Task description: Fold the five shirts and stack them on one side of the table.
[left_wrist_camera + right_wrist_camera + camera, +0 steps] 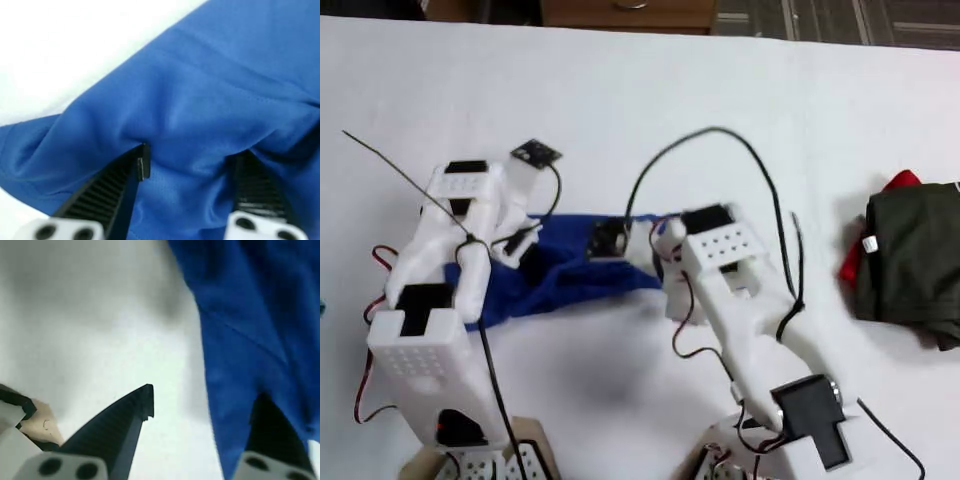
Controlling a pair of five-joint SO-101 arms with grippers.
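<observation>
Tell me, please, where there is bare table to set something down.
Free: the far strip of table beyond both arms, and the gap between right arm and folded stack. Crowded: the middle, around the blue shirt.

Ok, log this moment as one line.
blue shirt: rumpled, mid-table | left gripper: open, on its cloth | right gripper: open, at its edge | folded stack: dark over red, far right

Gap between right arm point(750, 300), shirt stack point(910, 265)
</observation>
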